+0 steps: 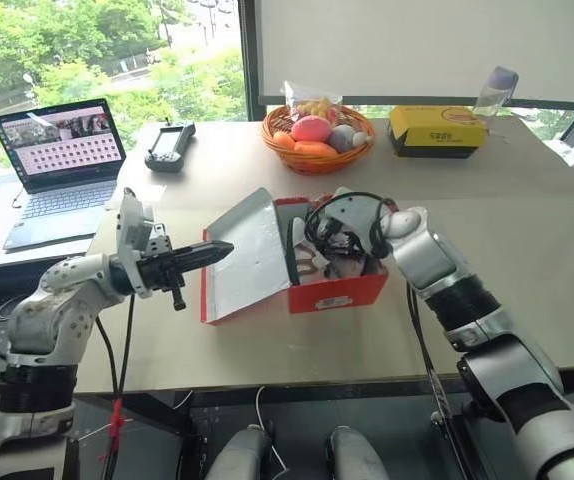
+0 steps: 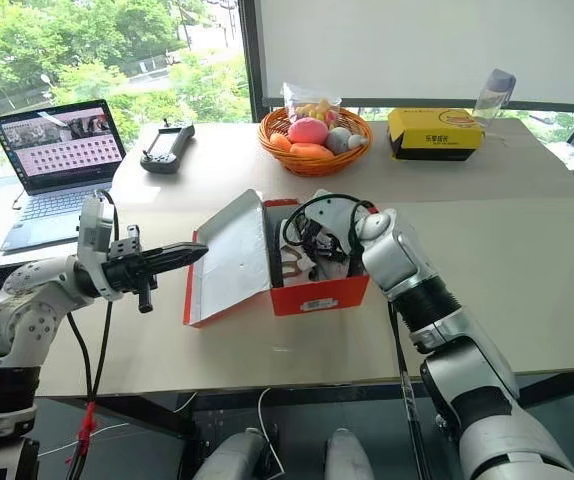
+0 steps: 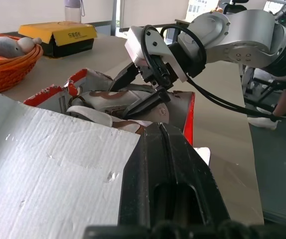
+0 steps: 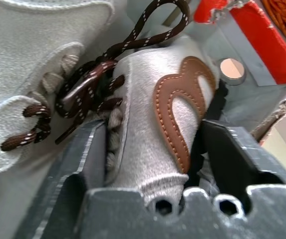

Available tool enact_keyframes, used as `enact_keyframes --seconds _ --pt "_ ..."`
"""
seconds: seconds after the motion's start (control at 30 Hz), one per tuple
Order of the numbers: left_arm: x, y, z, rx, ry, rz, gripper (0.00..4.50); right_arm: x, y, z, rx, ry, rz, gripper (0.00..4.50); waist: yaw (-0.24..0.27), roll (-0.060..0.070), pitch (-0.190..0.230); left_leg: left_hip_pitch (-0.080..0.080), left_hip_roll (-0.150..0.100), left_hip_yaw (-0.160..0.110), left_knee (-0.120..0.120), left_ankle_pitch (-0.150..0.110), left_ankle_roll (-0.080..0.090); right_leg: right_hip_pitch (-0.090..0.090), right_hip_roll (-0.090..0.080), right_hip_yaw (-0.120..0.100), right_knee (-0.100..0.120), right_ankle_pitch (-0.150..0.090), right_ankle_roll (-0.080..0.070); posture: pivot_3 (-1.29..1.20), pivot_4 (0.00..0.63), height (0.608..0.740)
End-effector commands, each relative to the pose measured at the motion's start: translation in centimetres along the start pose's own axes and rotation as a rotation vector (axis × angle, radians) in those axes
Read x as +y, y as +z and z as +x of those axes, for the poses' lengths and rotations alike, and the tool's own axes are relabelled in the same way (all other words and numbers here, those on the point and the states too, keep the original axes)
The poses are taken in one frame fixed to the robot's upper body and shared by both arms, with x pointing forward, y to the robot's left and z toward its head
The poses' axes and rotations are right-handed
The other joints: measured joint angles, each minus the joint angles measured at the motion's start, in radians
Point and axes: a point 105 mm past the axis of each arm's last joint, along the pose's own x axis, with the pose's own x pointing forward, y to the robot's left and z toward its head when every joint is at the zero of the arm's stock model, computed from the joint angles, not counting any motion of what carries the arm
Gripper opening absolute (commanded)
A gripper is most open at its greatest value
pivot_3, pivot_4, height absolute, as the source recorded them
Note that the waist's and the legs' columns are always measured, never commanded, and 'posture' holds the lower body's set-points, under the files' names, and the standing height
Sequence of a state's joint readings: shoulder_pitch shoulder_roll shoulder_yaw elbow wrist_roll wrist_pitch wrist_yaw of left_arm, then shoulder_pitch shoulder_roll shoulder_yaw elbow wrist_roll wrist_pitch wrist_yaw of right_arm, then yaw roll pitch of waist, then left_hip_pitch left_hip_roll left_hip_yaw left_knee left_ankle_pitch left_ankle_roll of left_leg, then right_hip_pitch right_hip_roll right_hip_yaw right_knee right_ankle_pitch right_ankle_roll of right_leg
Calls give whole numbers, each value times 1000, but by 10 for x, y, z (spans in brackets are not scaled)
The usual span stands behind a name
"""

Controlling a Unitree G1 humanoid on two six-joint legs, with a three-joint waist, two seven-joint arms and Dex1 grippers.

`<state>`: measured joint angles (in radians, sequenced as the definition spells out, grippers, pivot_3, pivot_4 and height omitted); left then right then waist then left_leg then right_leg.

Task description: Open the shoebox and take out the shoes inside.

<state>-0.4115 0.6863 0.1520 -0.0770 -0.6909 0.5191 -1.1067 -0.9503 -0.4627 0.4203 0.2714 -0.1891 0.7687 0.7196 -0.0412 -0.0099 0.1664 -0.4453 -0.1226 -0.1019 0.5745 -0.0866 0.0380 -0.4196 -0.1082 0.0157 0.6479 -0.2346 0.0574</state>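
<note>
**Right gripper straddles a shoe inside the open red box**

At the near edge of the pale, smooth table point(image 1: 527, 260), the left gripper point(image 1: 212, 252) hangs level, its two black fingers pressed together into a tapered wedge, the tip at the edge of the open lid. That lid, corrugated grey-white card on its inner face, leans outward from the red rectangular cardboard shoebox point(image 1: 337, 292), which sits mid-table with torn, ragged upper edges. Inside, the right gripper point(image 4: 153, 144) reaches down with its jaws set on either side of a pale grey, suede-like shoe point(image 4: 158, 149) bearing a stitched brown leather patch; whether they have clamped it cannot be told. Dark brown speckled laces loop between it and a second whitish shoe point(image 4: 28, 59) alongside. Farther back stand a woven orange basket point(image 1: 317, 152) of rounded soft toys, a flat yellow box point(image 1: 437, 128), a black handheld controller point(image 1: 170, 145), and an open laptop point(image 1: 59, 165) on a lower side desk.
</note>
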Motion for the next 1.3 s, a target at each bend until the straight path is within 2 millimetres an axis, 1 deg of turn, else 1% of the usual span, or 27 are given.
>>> enact_keyframes --seconds 0.03,0.13,0.33,0.5,0.63,0.9,1.1,1.2,1.3 --pt "-1 9 3 -19 -10 54 0 17 -15 7 47 74 18 1829 0 0 0 0 0 0 0 0 0 0 0 0 0 0 0 0 150 732" --pt "0 9 4 -21 -6 62 0 15 -12 6 42 64 14 856 -1 0 0 0 0 0 0 0 0 0 0 0 0 0 0 0 150 732" --pt "2 9 5 -19 3 74 0 6 0 -1 8 38 14 856 -2 0 0 0 0 0 0 0 0 0 0 0 0 0 0 0 150 732" --pt "2 9 7 -17 4 77 0 -3 12 -11 -25 9 25 856 -1 0 0 0 0 0 0 0 0 -1 0 0 0 0 0 0 150 732" --pt "1 10 8 -23 0 78 0 -10 26 -22 -73 -6 55 856 0 0 0 -1 0 0 0 0 0 -2 0 0 0 0 0 0 150 732" --pt "1 7 12 -24 4 77 0 -26 32 -36 -95 -47 76 856 0 0 1 -3 0 0 -1 0 0 -2 0 0 0 0 0 0 150 732" --pt "1 7 13 -24 6 79 0 -44 40 -50 -129 -105 96 856 1 0 1 -4 0 0 -1 0 0 -4 -1 0 0 0 0 0 150 732" --pt "1 6 14 -22 6 80 0 -51 48 -58 -167 -121 121 856 1 0 1 -5 0 0 0 0 0 -4 0 0 0 0 0 0 150 732" --pt "1 6 14 -20 7 80 0 -51 55 -62 -213 -103 171 856 0 0 1 -6 0 0 0 0 0 -4 0 0 0 0 0 0 150 732"
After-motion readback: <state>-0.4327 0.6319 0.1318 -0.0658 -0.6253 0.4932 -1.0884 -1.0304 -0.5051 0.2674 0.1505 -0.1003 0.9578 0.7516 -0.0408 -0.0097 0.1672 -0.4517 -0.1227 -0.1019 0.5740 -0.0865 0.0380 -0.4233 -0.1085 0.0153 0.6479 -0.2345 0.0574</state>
